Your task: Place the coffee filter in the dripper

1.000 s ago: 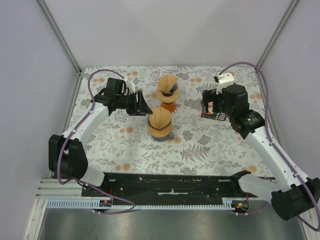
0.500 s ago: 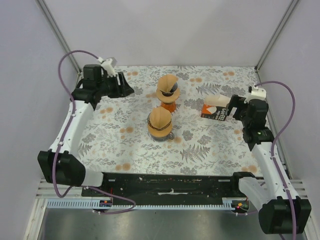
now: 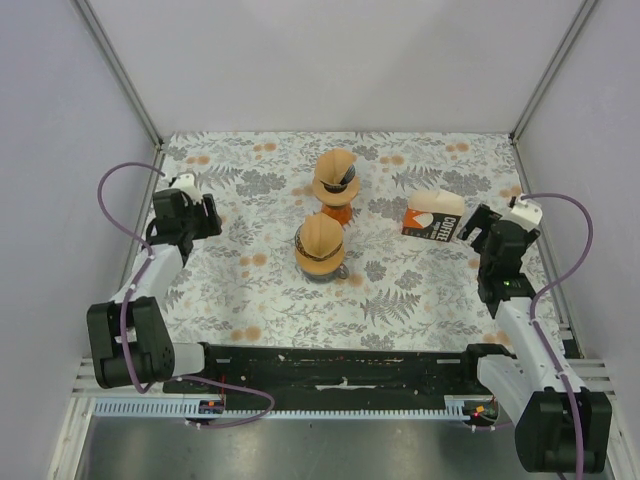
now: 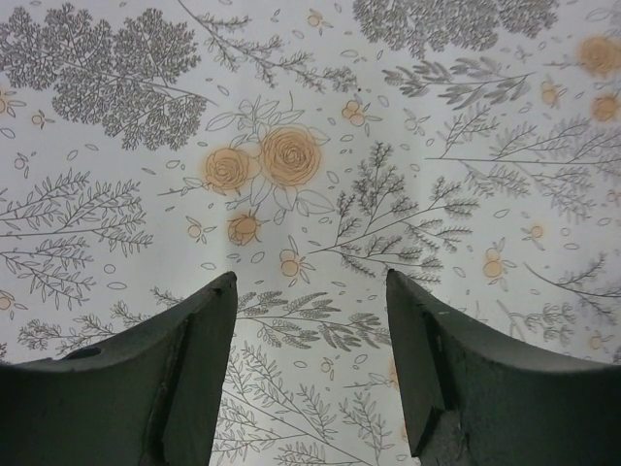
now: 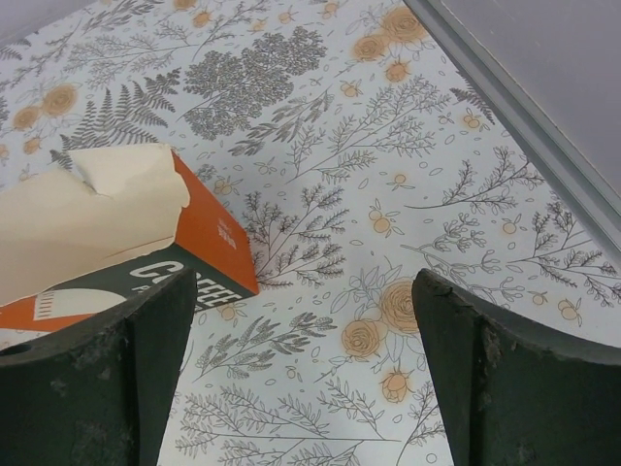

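Coffee filter (image 3: 320, 238) visible overhead and in right wrist view, right hand (image 5: 303, 282) apart beside filter box (image 5: 209, 233), left hand (image 4: 310, 282) apart.

Bright, even light fell from above, and the bench (image 3: 420, 300) carried only faint, soft shadows. The overhead view was sharp, its walls (image 3: 60, 120) splaying outward. In the wrist views the left hand (image 4: 310, 282) and right hand (image 5: 303, 282) sat dark and slightly soft, the floral print crisp.

Right gripper (image 5: 303, 291) gapes — empty; filter box (image 5: 209, 238) near one finger.
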